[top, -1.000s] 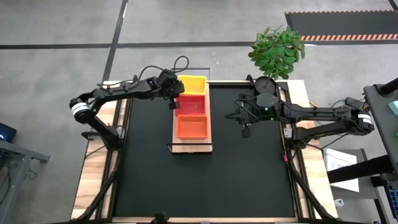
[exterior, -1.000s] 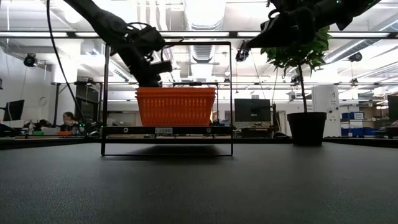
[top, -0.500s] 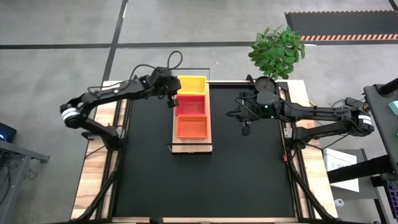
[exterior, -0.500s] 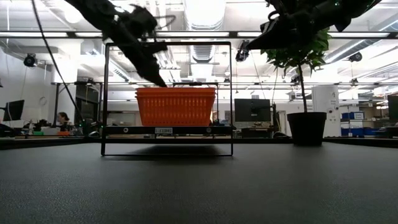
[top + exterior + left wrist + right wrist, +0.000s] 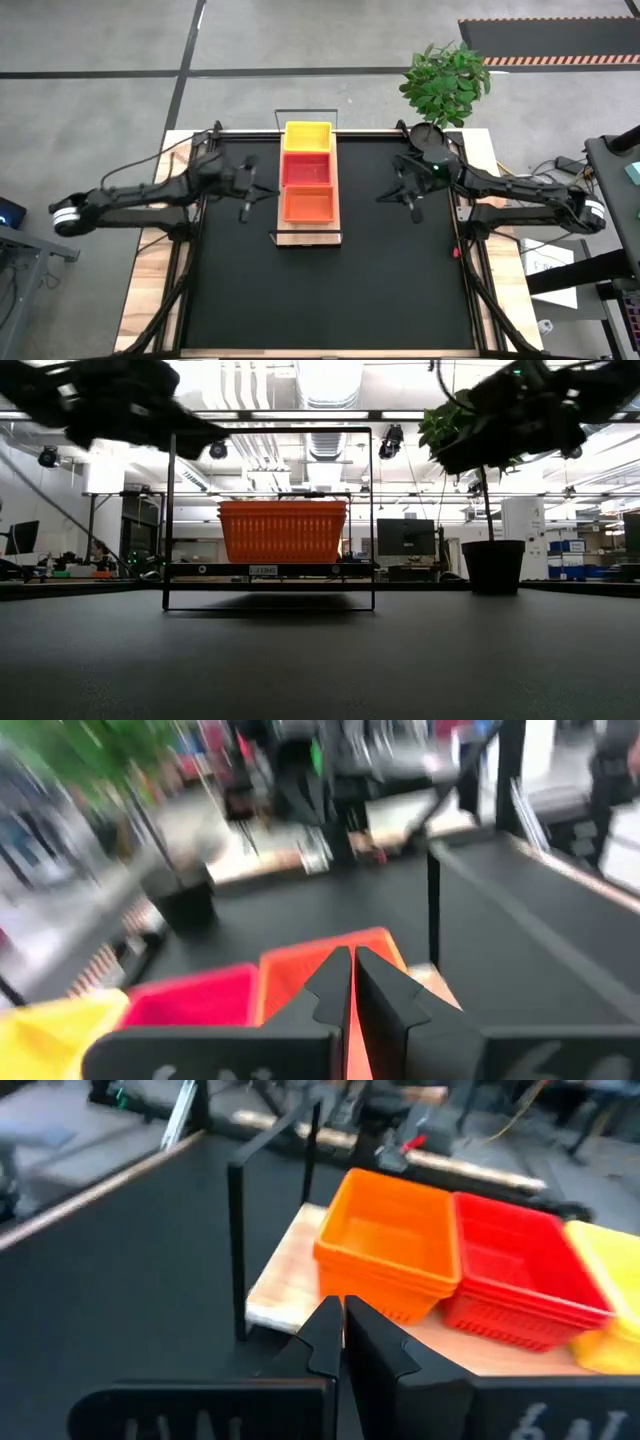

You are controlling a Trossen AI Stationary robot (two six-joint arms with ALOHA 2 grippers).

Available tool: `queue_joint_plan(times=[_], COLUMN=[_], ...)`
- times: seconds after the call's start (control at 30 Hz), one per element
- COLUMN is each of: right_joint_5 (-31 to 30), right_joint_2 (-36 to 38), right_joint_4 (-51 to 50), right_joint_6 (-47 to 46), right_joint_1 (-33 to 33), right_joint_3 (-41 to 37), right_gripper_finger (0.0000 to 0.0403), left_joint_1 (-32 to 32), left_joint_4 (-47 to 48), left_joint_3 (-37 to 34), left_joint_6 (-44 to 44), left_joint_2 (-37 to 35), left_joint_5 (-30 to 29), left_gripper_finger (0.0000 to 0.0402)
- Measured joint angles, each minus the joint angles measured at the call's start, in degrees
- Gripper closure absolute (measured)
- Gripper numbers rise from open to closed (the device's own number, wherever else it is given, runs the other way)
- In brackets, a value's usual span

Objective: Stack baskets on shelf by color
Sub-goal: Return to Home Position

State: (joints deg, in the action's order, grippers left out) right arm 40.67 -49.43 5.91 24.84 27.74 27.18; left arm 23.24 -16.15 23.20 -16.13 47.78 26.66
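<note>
Left gripper (image 5: 247, 207) and right gripper (image 5: 413, 207) hover either side of the shelf (image 5: 306, 238), my fingers pressed together, holding nothing. On it, 3 piles: yellow baskets (image 5: 307, 136), red baskets (image 5: 307, 169), orange baskets (image 5: 309, 203).

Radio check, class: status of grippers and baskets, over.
Left gripper shut, empty, beside shelf. Right gripper shut, empty, opposite side. Yellow, red, orange baskets on shelf. Nothing blocking.

Bright even overhead light, glaring ceiling lights (image 5: 325, 375), soft shadow under shelf (image 5: 300, 570)
</note>
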Motion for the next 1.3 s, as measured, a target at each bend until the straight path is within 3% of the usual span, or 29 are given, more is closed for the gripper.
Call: queue_joint_plan(times=[0.2,0.33,0.5,0.7,0.8,0.93,1.3], right_joint_5=[-3.22,-4.7,-5.61,-14.22,-16.71,-16.68,-16.73], right_joint_2=[9.43,18.04,29.11,40.95,45.63,48.86,46.24], right_joint_4=[7.56,9.32,15.46,23.55,17.36,8.98,5.88], right_joint_6=[-2.96,-5.04,-7.75,-7.64,-6.73,-6.39,-24.18], right_joint_1=[0.94,0.95,-0.51,-2.76,-2.92,-2.99,-2.99], right_joint_3=[-8.04,-11.68,-17.26,-25.61,-26.42,-26.47,-26.49], right_gripper_finger=[0.0394,0.0394,0.0394,0.0394,0.0394,0.0394,0.0394], left_joint_1=[-0.1,-0.1,-0.08,-0.08,-0.08,-0.08,-0.08], left_joint_4=[-16.91,-23.02,-23.0,-21.18,-20.9,-20.9,-20.9], left_joint_3=[-12.54,-17.65,-21.66,-22.64,-22.67,-22.67,-22.71], left_joint_6=[0.85,0.85,0.85,0.82,0.8,0.8,0.79], left_joint_2=[-13.36,-18.89,-22.47,-23.99,-23.52,-22.43,-18.92], left_joint_5=[-3.43,-4.67,-8.31,-9.14,-9.12,-9.11,-9.08], left_gripper_finger=[0.04,0.04,0.04,0.04,0.04,0.04,0.04])
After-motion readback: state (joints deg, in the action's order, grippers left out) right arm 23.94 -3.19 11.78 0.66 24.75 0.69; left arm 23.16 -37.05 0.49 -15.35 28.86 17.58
